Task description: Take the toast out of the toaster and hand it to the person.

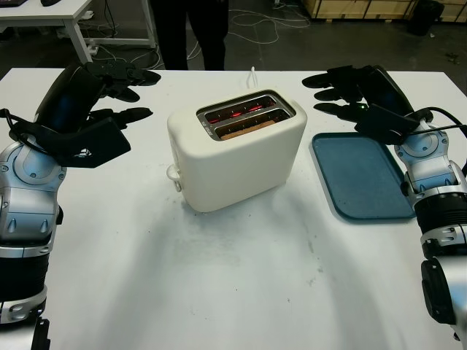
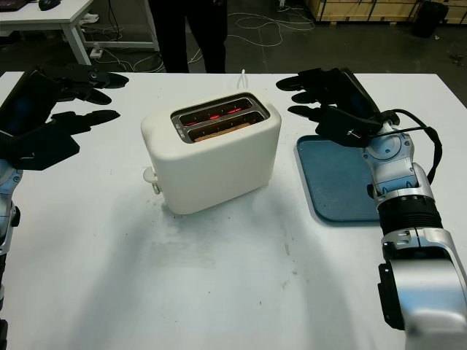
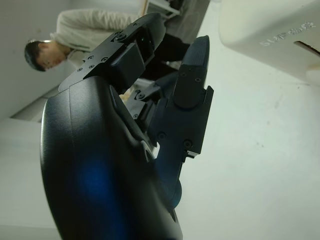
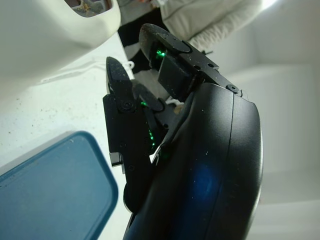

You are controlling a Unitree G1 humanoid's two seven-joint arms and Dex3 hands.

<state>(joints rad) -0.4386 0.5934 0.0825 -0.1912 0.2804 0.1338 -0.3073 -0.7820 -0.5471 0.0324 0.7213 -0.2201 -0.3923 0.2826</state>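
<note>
Toast (image 1: 246, 130) sits low in the toaster's (image 1: 237, 149) near slot, its long axis running 8 to 2 o'clock. Right robot hand (image 1: 343, 91), open, hovers at the toaster's 2 o'clock, slightly nearer than the open left robot hand (image 1: 117, 95) at 10 o'clock.

Matt plastics, brushed metal and a scuffed white tabletop

The toaster (image 1: 237, 149) has a smooth cream plastic shell with a metal rim around its slots; the tray (image 1: 363, 177) looks like matt blue plastic; the left hand (image 1: 109, 95) and right hand (image 1: 349, 91) wear black, faintly glossy plastic shells over silvery metal forearms; the table (image 1: 241, 277) is matt white, speckled.
</note>
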